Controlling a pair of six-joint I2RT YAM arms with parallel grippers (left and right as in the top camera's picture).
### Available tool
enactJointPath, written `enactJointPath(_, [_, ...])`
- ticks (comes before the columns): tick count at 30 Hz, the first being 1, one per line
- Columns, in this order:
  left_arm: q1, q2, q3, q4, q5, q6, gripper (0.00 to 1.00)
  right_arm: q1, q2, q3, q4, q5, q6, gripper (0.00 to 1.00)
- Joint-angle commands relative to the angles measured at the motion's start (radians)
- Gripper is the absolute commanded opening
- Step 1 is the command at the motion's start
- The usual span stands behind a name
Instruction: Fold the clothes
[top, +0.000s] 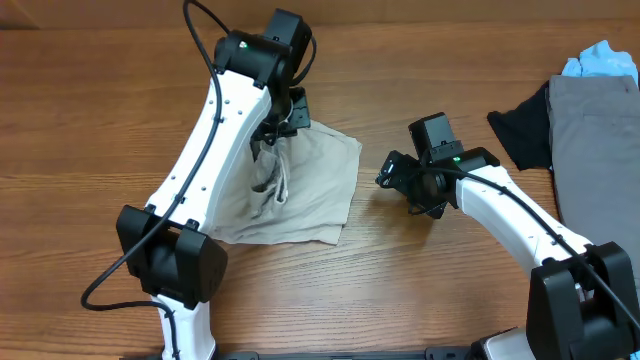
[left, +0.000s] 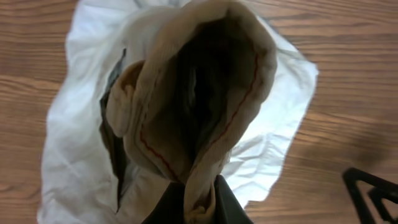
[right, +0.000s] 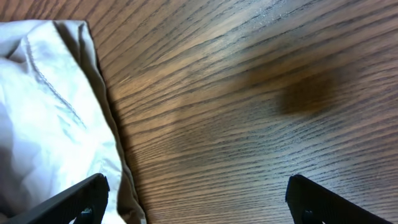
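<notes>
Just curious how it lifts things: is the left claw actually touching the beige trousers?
Touching. The left wrist view shows the trousers bunched up and pinched in the left gripper.

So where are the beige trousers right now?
Overhead, the beige trousers lie left of centre, partly lifted by the left gripper, with the right gripper open beside them.

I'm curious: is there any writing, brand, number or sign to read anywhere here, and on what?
None can be read.
The cream trousers show only red seam stitching, no label.
The left arm and right arm each carry a green light, no lettering.
The wooden table shows only grain.
</notes>
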Motion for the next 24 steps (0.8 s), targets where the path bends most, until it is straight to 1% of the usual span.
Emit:
enactJointPath(1, [-0.050, -0.033, -0.004, 0.027, 0.063, -0.037, 0.06, 0.003, 0.003, -0.003, 0.006, -0.002, 0.000, 0.96])
enactJointPath(4, [-0.077, -0.033, -0.026, 0.051, 0.063, -0.037, 0.12, 0.003, 0.003, -0.003, 0.004, -0.002, 0.000, 0.96])
enactJointPath(9, [-0.101, -0.024, -0.070, 0.079, 0.059, -0.036, 0.15, 0.003, 0.003, -0.003, 0.000, -0.002, 0.000, 0.96])
enactJointPath(12, [-0.102, -0.015, -0.106, 0.097, 0.062, -0.036, 0.14, 0.003, 0.003, -0.003, 0.000, -0.002, 0.000, 0.96])
enactJointPath(14, [-0.102, -0.014, -0.126, 0.106, 0.080, -0.036, 0.13, 0.003, 0.003, -0.003, 0.000, -0.002, 0.000, 0.96])
enactJointPath(16, [-0.102, -0.011, -0.136, 0.114, 0.103, -0.034, 0.16, 0.003, 0.003, -0.003, 0.000, -0.002, 0.000, 0.96])
enactJointPath(17, [-0.102, -0.006, -0.137, 0.115, 0.112, -0.029, 0.20, 0.003, 0.003, -0.003, 0.000, -0.002, 0.000, 0.96])
enactJointPath(19, [-0.103, -0.003, -0.137, 0.116, 0.132, -0.011, 0.40, 0.003, 0.003, -0.003, 0.000, -0.002, 0.000, 0.96])
enactJointPath(21, [-0.105, -0.002, -0.137, 0.119, 0.151, 0.009, 0.46, 0.003, 0.003, -0.003, 0.000, -0.002, 0.000, 0.96])
enactJointPath(23, [-0.108, -0.002, -0.137, 0.126, 0.166, 0.024, 0.58, 0.003, 0.003, -0.003, 0.000, -0.002, 0.000, 0.96])
enactJointPath(24, [-0.109, -0.002, -0.137, 0.134, 0.178, 0.041, 0.60, 0.003, 0.003, -0.003, 0.000, -0.002, 0.000, 0.96])
